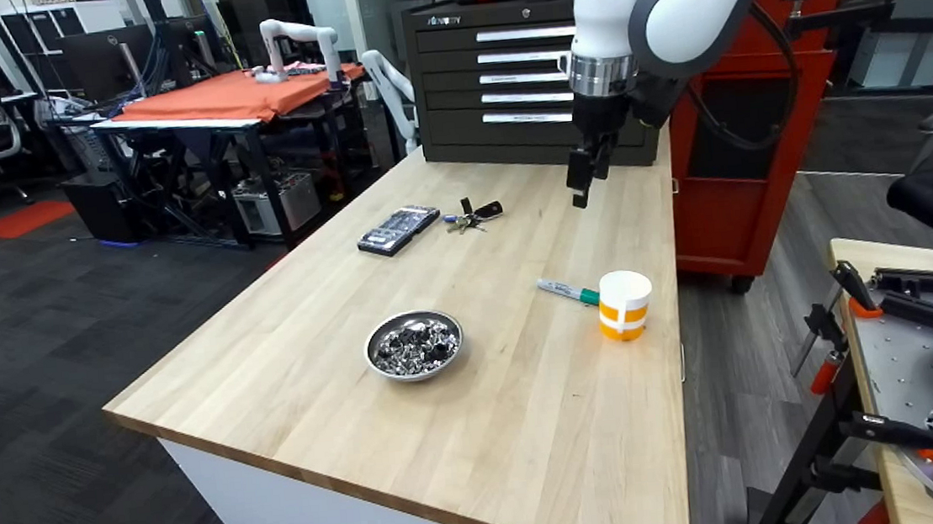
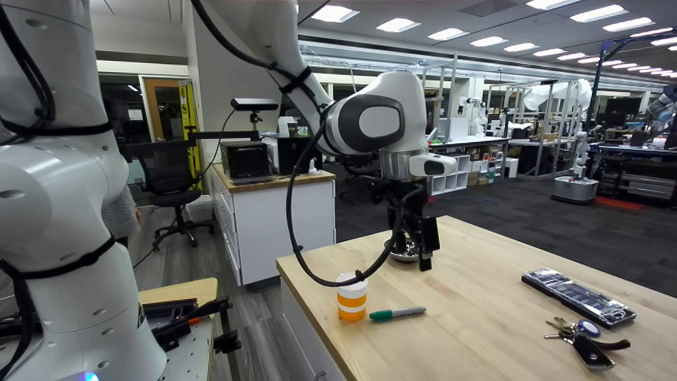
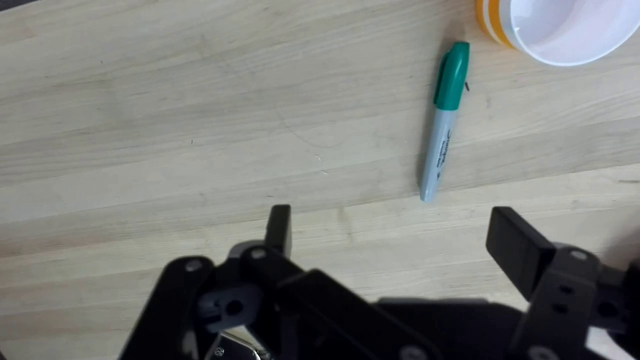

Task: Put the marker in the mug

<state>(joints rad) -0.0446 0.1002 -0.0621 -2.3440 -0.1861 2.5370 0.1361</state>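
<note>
The marker, grey with a green cap, lies flat on the wooden table in both exterior views and in the wrist view. Its capped end points toward the mug, with a small gap between them. The mug, white with orange bands, stands upright in both exterior views; the wrist view shows its open mouth, cut off by the frame's top. My gripper is open and empty above the table, pointing down in both exterior views. The marker's plain end lies just beyond the fingertips in the wrist view.
A metal bowl of small parts stands on the table across from the mug. A flat dark case and a bunch of keys lie farther back. A dark drawer chest stands at the table's end. The mug is near a long table edge.
</note>
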